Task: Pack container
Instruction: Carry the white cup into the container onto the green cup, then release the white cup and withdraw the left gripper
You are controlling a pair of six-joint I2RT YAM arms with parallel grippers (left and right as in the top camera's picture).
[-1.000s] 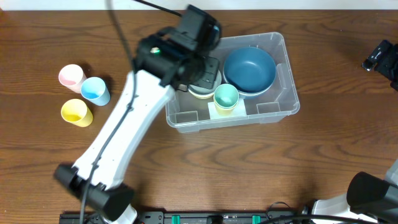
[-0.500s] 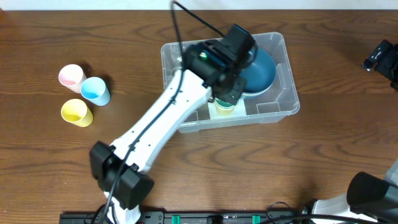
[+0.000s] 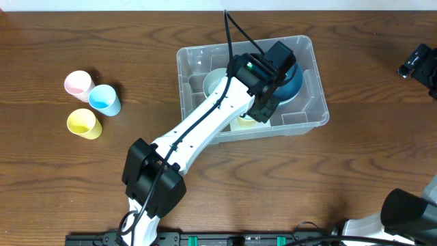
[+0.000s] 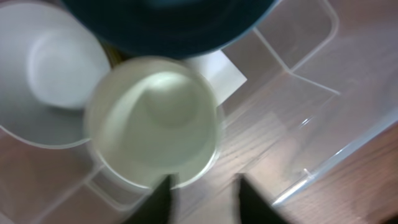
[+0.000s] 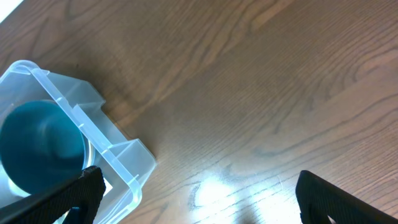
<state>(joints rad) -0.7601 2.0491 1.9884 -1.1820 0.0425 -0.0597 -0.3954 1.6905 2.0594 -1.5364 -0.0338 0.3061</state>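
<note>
The clear plastic container (image 3: pixel 321 96) stands at the table's centre right. It holds a dark blue bowl (image 3: pixel 292 76), a white bowl (image 3: pixel 213 83) and a pale green cup (image 3: pixel 243 122). My left gripper (image 3: pixel 265 104) hangs inside it, over the green cup and the blue bowl's edge. In the left wrist view the green cup (image 4: pixel 155 121) fills the middle, with the white bowl (image 4: pixel 50 81), the blue bowl (image 4: pixel 168 25) and a white label (image 4: pixel 221 71) around it. The left jaws (image 4: pixel 202 199) are open, one tip at the cup's rim. My right gripper (image 5: pixel 217 199) is open and empty over bare table.
A pink cup (image 3: pixel 77 83), a light blue cup (image 3: pixel 104 100) and a yellow cup (image 3: pixel 84 124) stand on the table at the far left. The right arm (image 3: pixel 418 61) sits at the right edge. The container's corner (image 5: pixel 118 162) shows in the right wrist view.
My left arm has swung right across the container, from over its left half to over the green cup and blue bowl. The white bowl is still partly covered. The right arm has not moved.
</note>
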